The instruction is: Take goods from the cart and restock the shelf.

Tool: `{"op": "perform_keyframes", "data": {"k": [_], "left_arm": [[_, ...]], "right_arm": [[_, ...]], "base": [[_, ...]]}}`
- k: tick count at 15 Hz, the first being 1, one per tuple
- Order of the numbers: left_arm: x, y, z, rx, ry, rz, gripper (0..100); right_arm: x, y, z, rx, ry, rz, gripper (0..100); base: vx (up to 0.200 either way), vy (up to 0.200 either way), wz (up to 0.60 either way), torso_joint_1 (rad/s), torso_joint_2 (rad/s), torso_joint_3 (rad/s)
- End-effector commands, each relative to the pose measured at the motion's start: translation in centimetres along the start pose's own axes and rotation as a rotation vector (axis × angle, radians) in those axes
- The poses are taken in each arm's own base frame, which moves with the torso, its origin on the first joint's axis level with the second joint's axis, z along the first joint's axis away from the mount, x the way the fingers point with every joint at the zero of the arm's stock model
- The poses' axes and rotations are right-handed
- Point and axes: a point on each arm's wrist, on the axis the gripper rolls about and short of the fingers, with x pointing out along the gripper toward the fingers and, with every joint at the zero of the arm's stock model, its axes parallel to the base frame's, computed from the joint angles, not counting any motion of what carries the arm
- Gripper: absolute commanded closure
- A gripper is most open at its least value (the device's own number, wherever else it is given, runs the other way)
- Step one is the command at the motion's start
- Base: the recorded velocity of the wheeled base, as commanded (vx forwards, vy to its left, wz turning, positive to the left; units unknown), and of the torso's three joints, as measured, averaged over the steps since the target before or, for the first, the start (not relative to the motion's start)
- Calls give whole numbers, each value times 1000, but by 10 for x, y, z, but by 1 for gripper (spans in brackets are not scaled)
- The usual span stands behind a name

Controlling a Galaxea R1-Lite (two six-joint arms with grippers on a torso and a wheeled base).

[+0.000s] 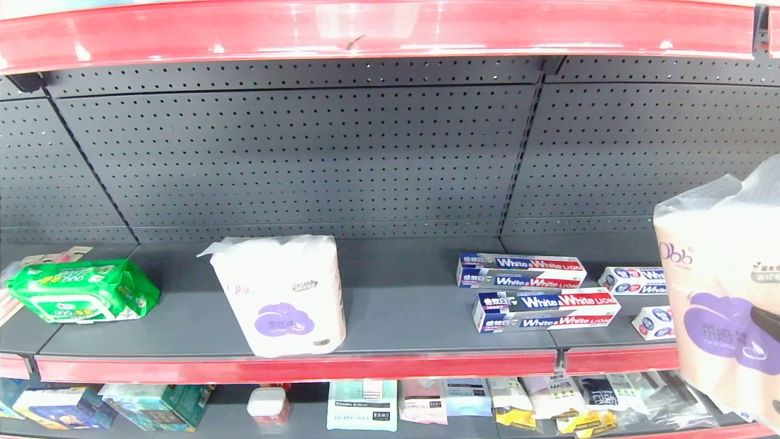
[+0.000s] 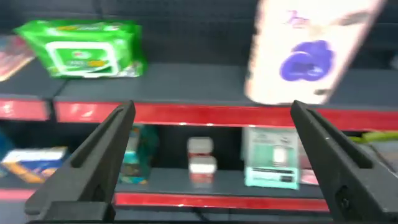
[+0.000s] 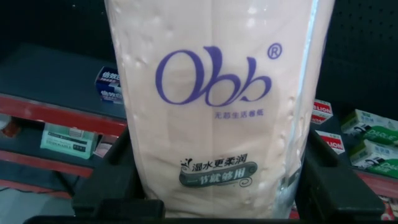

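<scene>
While the right hand (image 3: 217,190) grips a tissue pack (image 3: 211,93), the left hand (image 2: 212,112) gapes before the grey shelf (image 1: 402,311) backed by pegboard (image 1: 304,152).

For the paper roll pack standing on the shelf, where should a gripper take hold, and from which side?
Probably across its two side faces at mid-height, coming from the front: the paper roll pack stands upright at the front of the shelf, and its top is loose, crumpled wrap.

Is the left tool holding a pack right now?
No, the left tool is open and empty; the red shelf edge shows through the gap between its two sides.
</scene>
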Motion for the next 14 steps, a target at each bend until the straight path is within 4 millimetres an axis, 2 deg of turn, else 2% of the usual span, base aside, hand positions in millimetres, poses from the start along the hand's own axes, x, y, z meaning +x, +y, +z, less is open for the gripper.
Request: {"op": "perform_keyframes", "data": {"k": [1, 3, 5, 8, 14], "left_arm": [[-2, 2, -1, 9, -24, 47, 0], [-2, 2, -2, 87, -23, 87, 0], [-1, 1, -4, 155, -19, 40, 0], [-1, 2, -4, 63, -16, 86, 0], [-1, 2, -4, 72, -19, 77, 0]], "right_arm": [[4, 0, 0, 8, 14, 5, 100], [3, 0, 0, 21, 11, 6, 100], [3, -1, 2, 21, 5, 3, 100], [2, -1, 5, 20, -6, -1, 100], [-2, -2, 6, 18, -23, -16, 100]], "base": [[0, 0, 0, 0, 0, 0], [0, 0, 0, 0, 0, 0], [0, 0, 0, 0, 0, 0], [0, 0, 0, 0, 0, 0], [0, 0, 0, 0, 0, 0]]}}
